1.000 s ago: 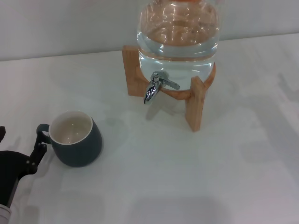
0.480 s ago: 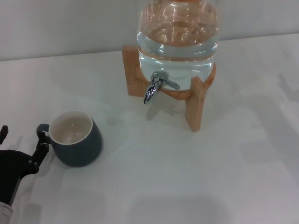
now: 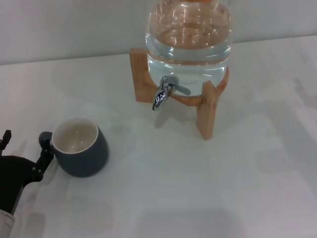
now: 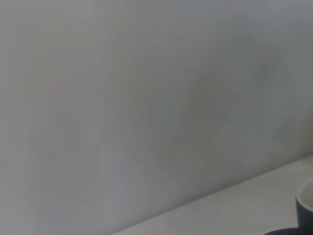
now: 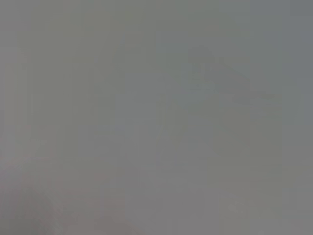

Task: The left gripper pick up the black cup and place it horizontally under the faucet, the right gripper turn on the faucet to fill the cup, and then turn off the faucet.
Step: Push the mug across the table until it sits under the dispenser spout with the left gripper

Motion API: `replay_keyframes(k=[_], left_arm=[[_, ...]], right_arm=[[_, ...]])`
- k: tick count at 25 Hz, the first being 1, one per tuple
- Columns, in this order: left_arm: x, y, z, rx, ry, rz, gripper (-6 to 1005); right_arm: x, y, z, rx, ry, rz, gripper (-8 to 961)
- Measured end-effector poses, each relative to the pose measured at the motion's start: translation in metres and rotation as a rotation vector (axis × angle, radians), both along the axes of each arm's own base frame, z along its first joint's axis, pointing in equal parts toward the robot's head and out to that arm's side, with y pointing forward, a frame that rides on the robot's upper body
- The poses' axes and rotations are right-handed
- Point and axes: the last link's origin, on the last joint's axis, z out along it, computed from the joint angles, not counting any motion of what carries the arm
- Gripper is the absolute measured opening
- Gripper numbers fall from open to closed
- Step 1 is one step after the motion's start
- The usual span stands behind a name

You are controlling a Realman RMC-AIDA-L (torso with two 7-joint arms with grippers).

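Note:
The dark blue-grey cup [image 3: 81,148] stands upright on the white table at the left, cream inside showing, its small handle [image 3: 44,137] pointing left. My left gripper [image 3: 25,145] sits at the picture's lower left, open, with one fingertip [image 3: 44,152] right at the handle and the other [image 3: 6,135] well off to the left. A sliver of the cup [image 4: 305,208] shows in the left wrist view. The chrome faucet [image 3: 162,94] points down from the glass jar [image 3: 188,39], its lever to the right. The right gripper is out of view.
The jar of water rests on a wooden stand [image 3: 207,110] at the back centre. White tabletop [image 3: 198,188] stretches in front of the stand and to the right. A pale wall runs behind the table. The right wrist view shows only flat grey.
My left gripper has crept forward, so its outer fingertip shows more and its inner fingertip sits closer to the cup's handle. The cup and faucet have not moved.

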Motion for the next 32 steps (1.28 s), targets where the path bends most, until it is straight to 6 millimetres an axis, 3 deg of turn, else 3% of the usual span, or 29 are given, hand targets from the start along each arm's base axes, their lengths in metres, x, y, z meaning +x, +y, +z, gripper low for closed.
replay_keyframes(k=[30, 32], left_arm=[[0.0010, 0.0095, -0.0016, -0.028, 0.029, -0.007, 804], [0.0012, 0.0097, -0.0028, -0.036, 0.034, -0.009, 760]], right_arm=[[-0.0029, 0.0035, 0.0000, 0.002, -0.012, 0.008, 843], [-0.0035, 0.0042, 0.0000, 0.002, -0.012, 0.010, 843]])
